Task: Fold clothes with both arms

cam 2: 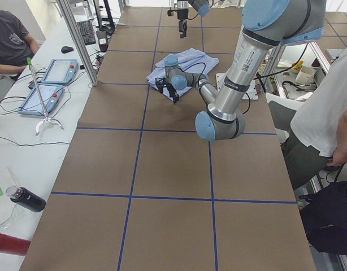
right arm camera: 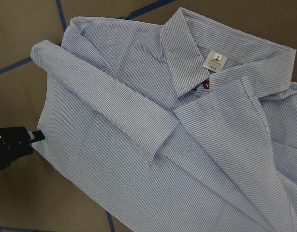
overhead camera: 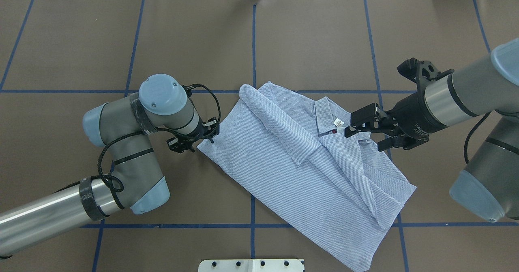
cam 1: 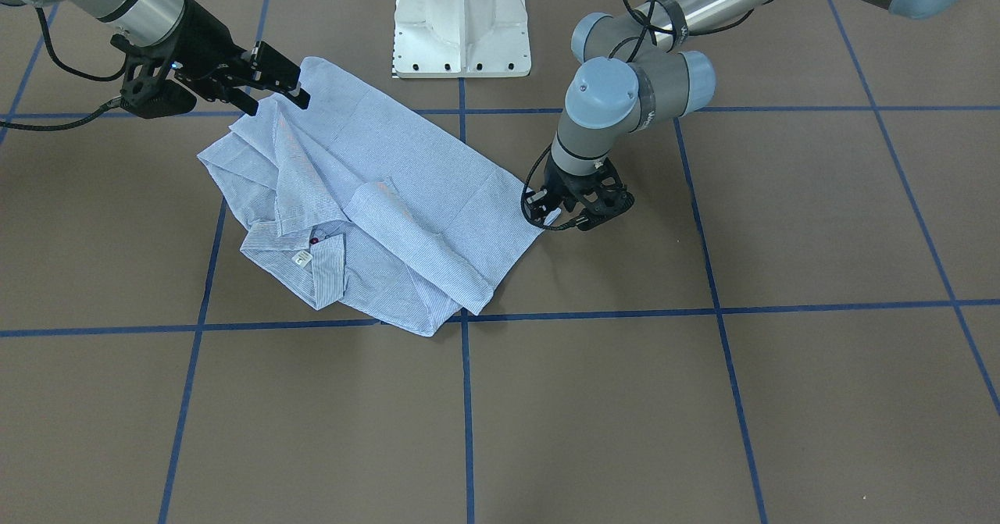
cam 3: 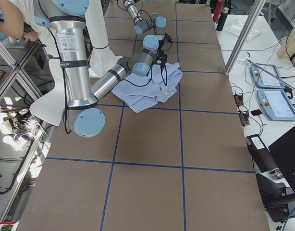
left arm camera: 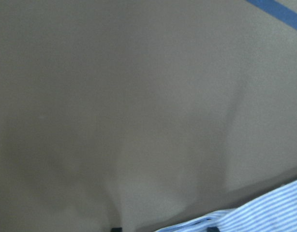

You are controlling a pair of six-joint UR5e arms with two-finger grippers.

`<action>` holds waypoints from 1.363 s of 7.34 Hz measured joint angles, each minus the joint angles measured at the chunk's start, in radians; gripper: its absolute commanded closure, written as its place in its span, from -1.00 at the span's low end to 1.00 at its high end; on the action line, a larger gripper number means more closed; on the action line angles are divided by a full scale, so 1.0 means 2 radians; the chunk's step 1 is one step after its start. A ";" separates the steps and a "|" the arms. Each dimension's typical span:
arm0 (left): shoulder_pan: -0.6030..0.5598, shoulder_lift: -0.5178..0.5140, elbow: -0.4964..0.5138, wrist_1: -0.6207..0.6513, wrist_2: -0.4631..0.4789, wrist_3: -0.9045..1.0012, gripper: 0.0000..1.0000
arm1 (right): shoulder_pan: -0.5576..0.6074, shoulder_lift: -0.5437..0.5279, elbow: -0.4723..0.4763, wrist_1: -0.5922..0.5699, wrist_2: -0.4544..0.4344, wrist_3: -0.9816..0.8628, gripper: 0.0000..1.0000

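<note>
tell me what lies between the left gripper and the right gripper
The shirt fills that stretch, from the left gripper at one edge to the right gripper by the collar, as the overhead exterior view shows.

A white pedestal [cam 1: 462, 24] stands on the brown table [cam 1: 703, 430] crossed by blue tape lines [cam 1: 469, 430].

Mostly bare brown table [left arm camera: 114, 96], badly blurred. Blue tape line [left arm camera: 276, 12] across top right corner. Striped shirt [left arm camera: 264, 212], seemingly its hem, at bottom right.
</note>
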 measured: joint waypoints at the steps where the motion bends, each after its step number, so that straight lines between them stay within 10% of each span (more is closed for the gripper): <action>1: 0.001 -0.001 0.001 0.000 0.000 0.000 0.33 | 0.002 0.000 0.000 0.000 0.001 0.000 -1.00; 3: 0.001 -0.003 0.000 0.001 0.000 -0.003 1.00 | 0.005 0.000 -0.001 0.000 0.001 0.000 -1.00; 10: -0.049 -0.003 0.009 0.000 0.011 -0.001 1.00 | 0.025 0.006 -0.001 0.000 -0.003 -0.001 -1.00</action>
